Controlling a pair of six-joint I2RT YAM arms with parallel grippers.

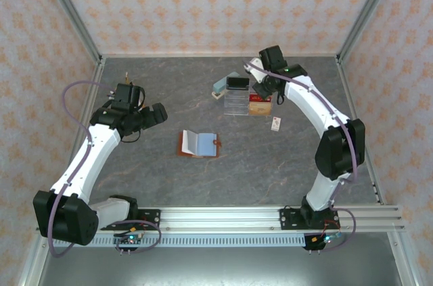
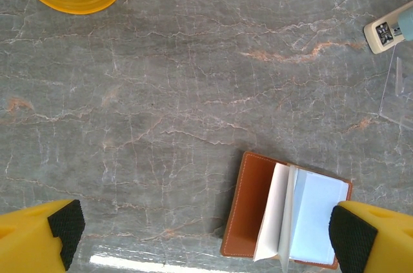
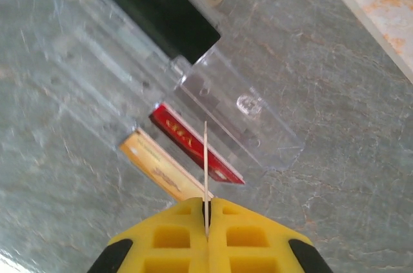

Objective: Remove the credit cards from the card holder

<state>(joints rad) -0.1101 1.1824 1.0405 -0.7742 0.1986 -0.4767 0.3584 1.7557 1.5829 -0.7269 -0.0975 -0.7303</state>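
The card holder (image 1: pixel 199 144) lies open on the grey table, its brown leather cover and pale blue pocket pages (image 2: pixel 303 212) facing up. My left gripper (image 1: pixel 150 115) hovers to its left, open wide (image 2: pixel 208 231), with the right fingertip (image 2: pixel 352 237) over the holder's right edge and nothing between the fingers. At the back of the table my right gripper (image 1: pixel 261 92) is shut (image 3: pixel 206 212) on a thin credit card (image 3: pixel 205 157) seen edge-on. Below it, a red card (image 3: pixel 193 144) and a tan card (image 3: pixel 158 164) stand in the clear organiser.
A clear acrylic organiser (image 1: pixel 235 102) stands at the back, with a black box (image 3: pixel 155 15) and a light blue block (image 1: pixel 220 86) by it. A small white tag (image 1: pixel 275 124) lies to its right. Metal frame posts and patterned walls enclose the table.
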